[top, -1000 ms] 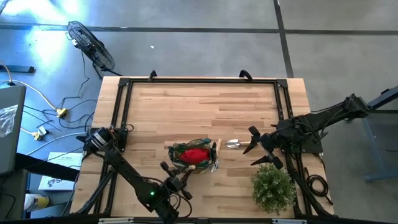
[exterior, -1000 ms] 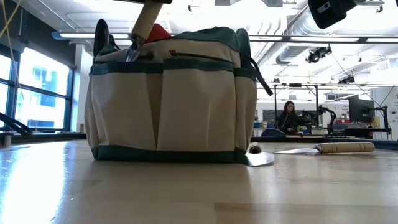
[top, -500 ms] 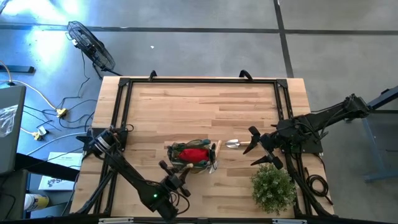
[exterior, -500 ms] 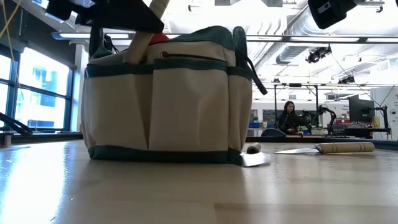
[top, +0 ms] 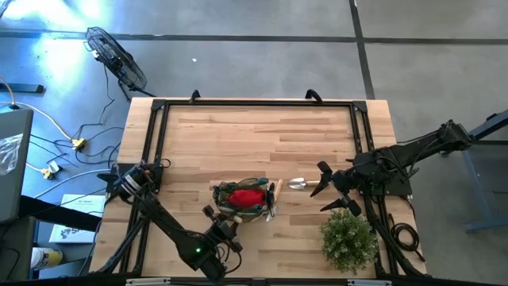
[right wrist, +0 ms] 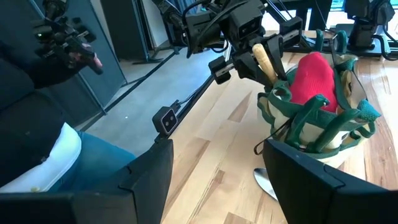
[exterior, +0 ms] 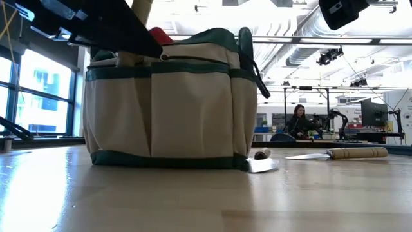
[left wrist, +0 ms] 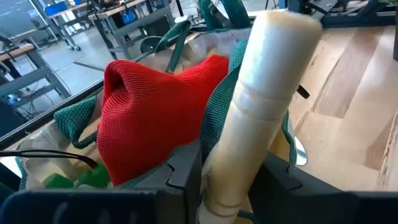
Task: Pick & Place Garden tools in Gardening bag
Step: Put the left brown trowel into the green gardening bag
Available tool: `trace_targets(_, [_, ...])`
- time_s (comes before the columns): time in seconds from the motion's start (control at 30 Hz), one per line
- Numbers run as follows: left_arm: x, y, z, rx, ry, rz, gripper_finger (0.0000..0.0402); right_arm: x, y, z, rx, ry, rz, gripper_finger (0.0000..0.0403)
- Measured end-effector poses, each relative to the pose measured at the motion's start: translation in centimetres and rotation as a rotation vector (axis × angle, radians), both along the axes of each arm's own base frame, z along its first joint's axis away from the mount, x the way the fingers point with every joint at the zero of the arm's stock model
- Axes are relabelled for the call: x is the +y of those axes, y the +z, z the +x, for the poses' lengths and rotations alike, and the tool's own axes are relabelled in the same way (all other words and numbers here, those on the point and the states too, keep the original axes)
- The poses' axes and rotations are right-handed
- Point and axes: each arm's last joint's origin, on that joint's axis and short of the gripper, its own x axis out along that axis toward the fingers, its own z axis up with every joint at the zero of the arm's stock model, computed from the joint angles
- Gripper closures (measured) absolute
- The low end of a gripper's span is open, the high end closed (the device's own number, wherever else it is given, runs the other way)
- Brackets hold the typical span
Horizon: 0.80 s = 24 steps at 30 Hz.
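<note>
Left gripper (left wrist: 233, 186) at the bag (top: 244, 199), fingers either side of a trowel's pale wooden handle (left wrist: 261, 106) standing in a side pocket, grip can't tell; red glove (left wrist: 155, 112) in the bag, another trowel (top: 305, 184) on the table (top: 262, 135) beside it; right gripper (top: 333, 191) waits open nearby

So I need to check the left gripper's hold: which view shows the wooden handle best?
The left wrist view: the wooden handle fills it, upright between the left gripper fingers. The right wrist view shows it small and distant; the low view only parts of it above the gardening bag's pocket; the high view barely.
</note>
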Motion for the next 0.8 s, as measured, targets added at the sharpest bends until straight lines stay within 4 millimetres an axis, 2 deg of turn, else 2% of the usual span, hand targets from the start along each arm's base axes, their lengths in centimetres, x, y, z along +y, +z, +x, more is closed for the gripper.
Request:
trace_targets(0.47, [-0.1,0.3,0.1,-0.087,0.012,0.045,0.0295,0.0,0.0,0.0,0.001,0.0,0.0,0.0163])
trace_targets(0.8, [-0.3,1.6,0.4,-0.145,0.019,0.099,0.0295,0.0,0.0,0.0,0.001,0.0,0.0,0.0163])
